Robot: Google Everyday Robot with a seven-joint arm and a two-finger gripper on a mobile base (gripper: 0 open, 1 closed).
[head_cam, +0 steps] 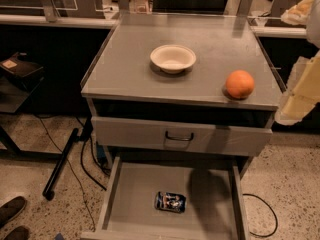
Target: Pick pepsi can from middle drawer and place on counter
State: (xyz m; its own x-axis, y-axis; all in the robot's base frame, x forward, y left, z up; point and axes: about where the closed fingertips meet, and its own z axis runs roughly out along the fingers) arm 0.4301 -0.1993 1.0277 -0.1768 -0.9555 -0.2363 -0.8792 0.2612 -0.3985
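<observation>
The pepsi can [170, 202] lies on its side on the floor of the open middle drawer [135, 194], near the drawer's front and a little right of centre. The counter [125, 74] is the grey top above it. My gripper [299, 91] shows as pale, blurred shapes at the right edge of the camera view. It hangs beside the counter's right edge, well above and to the right of the can, and nothing can be seen in it.
A white bowl [173, 58] stands mid-counter and an orange fruit [239, 84] sits near its front right corner. A shut drawer front with a dark handle [179, 136] lies above the open drawer. Cables and a black bar [60, 164] lie on the floor at left, with shoes [11, 211] at bottom left.
</observation>
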